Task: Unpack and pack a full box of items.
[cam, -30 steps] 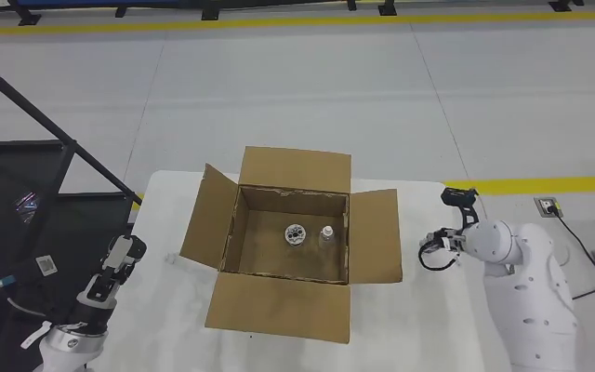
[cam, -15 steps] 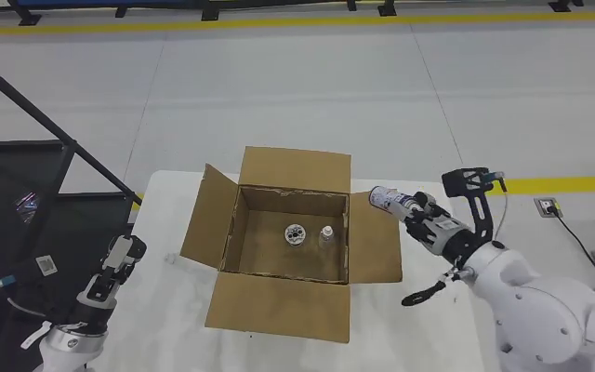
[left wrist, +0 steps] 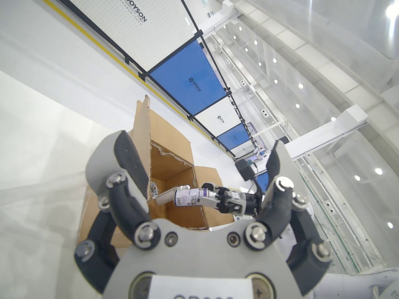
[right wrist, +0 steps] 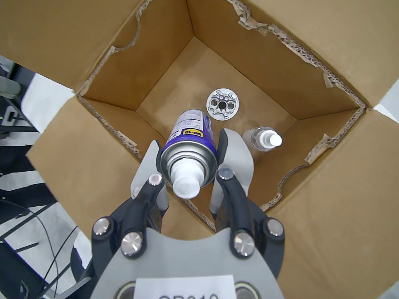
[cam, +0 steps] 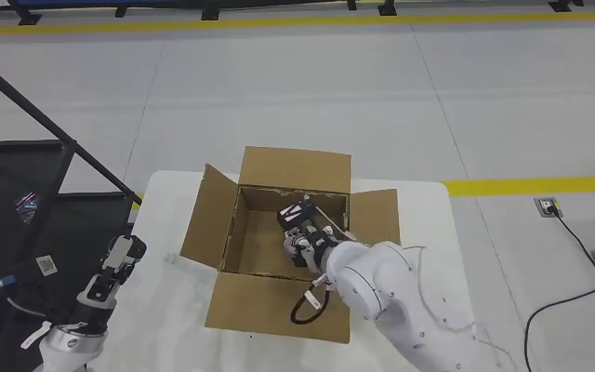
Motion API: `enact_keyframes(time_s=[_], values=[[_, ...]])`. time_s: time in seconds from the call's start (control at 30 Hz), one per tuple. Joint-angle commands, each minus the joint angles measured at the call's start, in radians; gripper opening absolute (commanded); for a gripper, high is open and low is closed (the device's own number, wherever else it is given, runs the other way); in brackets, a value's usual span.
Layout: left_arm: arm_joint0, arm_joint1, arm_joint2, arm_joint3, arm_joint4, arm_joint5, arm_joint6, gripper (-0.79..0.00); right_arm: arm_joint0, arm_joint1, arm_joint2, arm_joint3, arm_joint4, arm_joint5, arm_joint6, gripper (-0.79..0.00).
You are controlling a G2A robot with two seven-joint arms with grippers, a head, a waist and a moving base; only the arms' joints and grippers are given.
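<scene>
Gripping a blue spray can (right wrist: 191,135) by its sides, your right gripper (right wrist: 189,144) has both fingers clamped against the can, whose white nozzle faces the wrist while its base points down into the open cardboard box (right wrist: 249,48). The can sits in the box's mouth, above the floor; from the left wrist view it (left wrist: 187,196) shows at about rim height, between the raised flaps. On the box floor beyond the can lies a round metal disc (right wrist: 222,104) with a ring of holes, flat and apart from the walls. Just beside it, nearer one corner, stands a small clear spray bottle (right wrist: 263,140) with a white cap, upright and not touching the disc. All four flaps of the box (cam: 279,312) on the white table (cam: 163,298) are open. Your left gripper (cam: 125,253) hangs well apart from the box at the table's left edge, its jaws (left wrist: 201,146) spread wide and holding nothing.
</scene>
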Motion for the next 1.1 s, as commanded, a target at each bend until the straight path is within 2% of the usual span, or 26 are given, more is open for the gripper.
enact_keyframes(time_s=[0.0,0.27,0.33,0.4,0.47,0.57,0.67,0.77,0.93,1.07], values=[[0.000,0.000,0.000,0.000,0.000,0.000,0.000,0.000,0.022,-0.013,-0.039,0.047,-0.014,0.011,0.007,-0.785],[0.000,0.000,0.000,0.000,0.000,0.000,0.000,0.000,0.114,-0.071,-0.151,0.254,-0.047,0.035,0.044,-0.785],[0.000,0.000,0.000,0.000,0.000,0.000,0.000,0.000,0.133,-0.086,-0.164,0.300,-0.040,0.038,0.043,-0.650],[0.000,0.000,0.000,0.000,0.000,0.000,0.000,0.000,0.150,-0.100,-0.171,0.342,-0.017,0.035,0.045,-0.628],[0.000,0.000,0.000,0.000,0.000,0.000,0.000,0.000,0.166,-0.112,-0.180,0.381,-0.006,0.029,0.047,-0.520],[0.000,0.000,0.000,0.000,0.000,0.000,0.000,0.000,0.184,-0.129,-0.191,0.420,0.001,0.028,0.047,-0.428],[0.000,0.000,0.000,0.000,0.000,0.000,0.000,0.000,0.194,-0.142,-0.195,0.445,0.003,0.027,0.045,-0.397],[0.000,0.000,0.000,0.000,0.000,0.000,0.000,0.000,0.199,-0.151,-0.191,0.459,0.005,0.024,0.043,-0.317],[0.000,0.000,0.000,0.000,0.000,0.000,0.000,0.000,0.192,-0.156,-0.173,0.445,-0.004,0.014,0.038,-0.317],[0.000,0.000,-0.004,-0.003,0.019,0.008,0.017,0.000,0.159,-0.146,-0.121,0.357,0.012,-0.009,0.039,-0.286]])
